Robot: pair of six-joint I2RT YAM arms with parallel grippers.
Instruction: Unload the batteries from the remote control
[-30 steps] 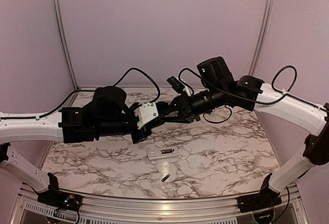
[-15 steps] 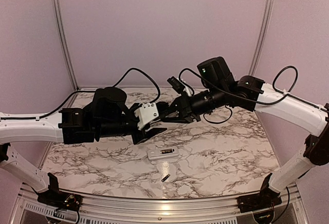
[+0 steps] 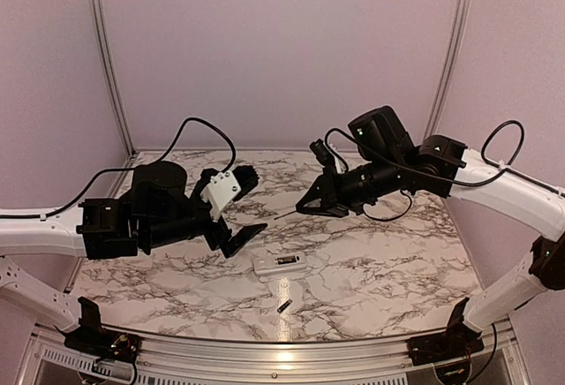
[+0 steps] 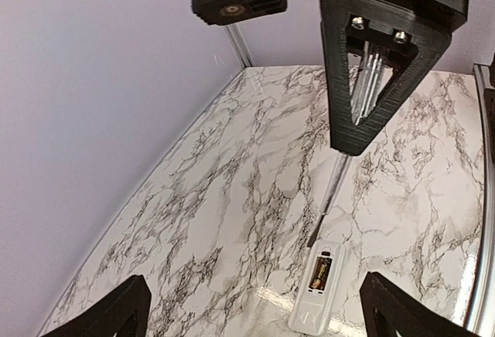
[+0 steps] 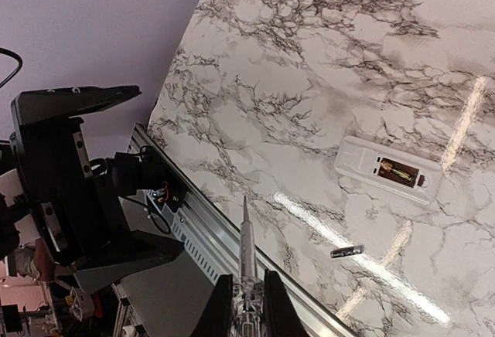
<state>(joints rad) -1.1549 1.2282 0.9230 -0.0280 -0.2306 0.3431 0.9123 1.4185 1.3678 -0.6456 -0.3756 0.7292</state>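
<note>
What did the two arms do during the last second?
The left hand and the right hand, close together before, drew apart. The left swung back toward its own side and is open. The right pulled back toward its side, shut on the thin stick. The remote control and the loose battery near it stayed put.

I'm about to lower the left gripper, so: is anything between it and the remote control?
Nothing visible does. The open left gripper has a clear line down to the remote control. The right gripper, shut on its thin stick, hangs off to the side, beyond the remote.
</note>
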